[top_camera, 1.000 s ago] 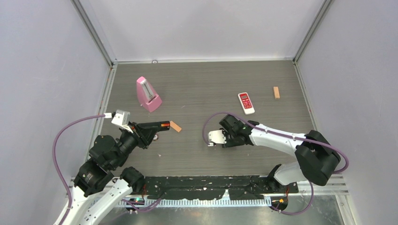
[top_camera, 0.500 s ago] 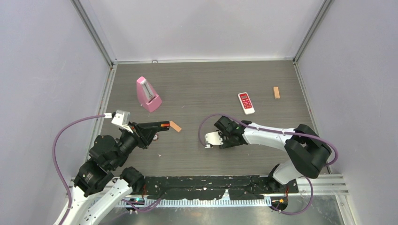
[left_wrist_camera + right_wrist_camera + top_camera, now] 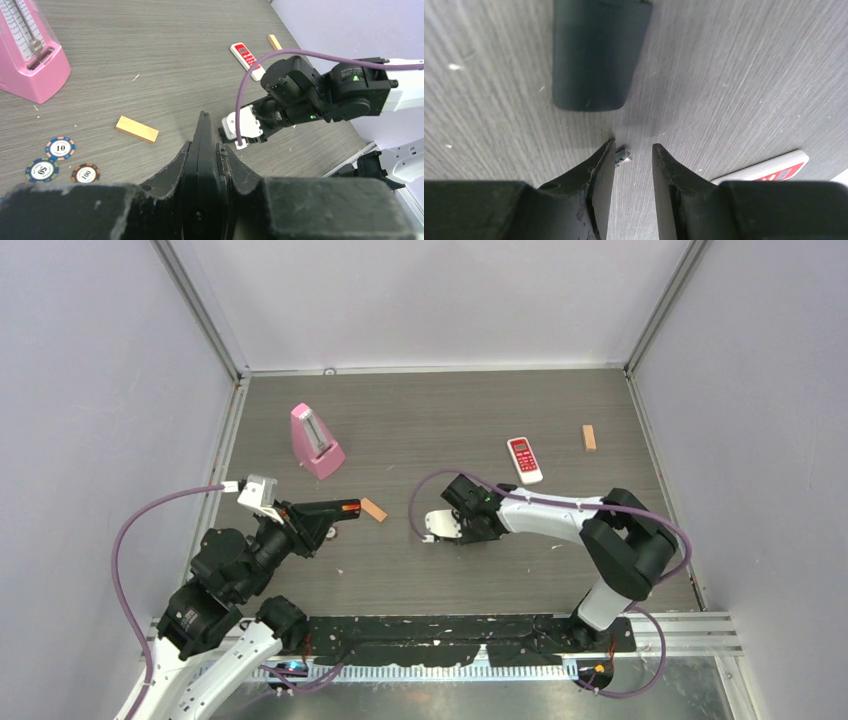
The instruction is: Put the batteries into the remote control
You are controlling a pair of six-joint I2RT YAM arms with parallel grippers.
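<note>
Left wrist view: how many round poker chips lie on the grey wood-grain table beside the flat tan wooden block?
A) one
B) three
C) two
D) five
B: three round poker chips show there, marked 10, 50 and 100. They lie flat in a loose cluster just left of the flat tan wooden block.
</note>
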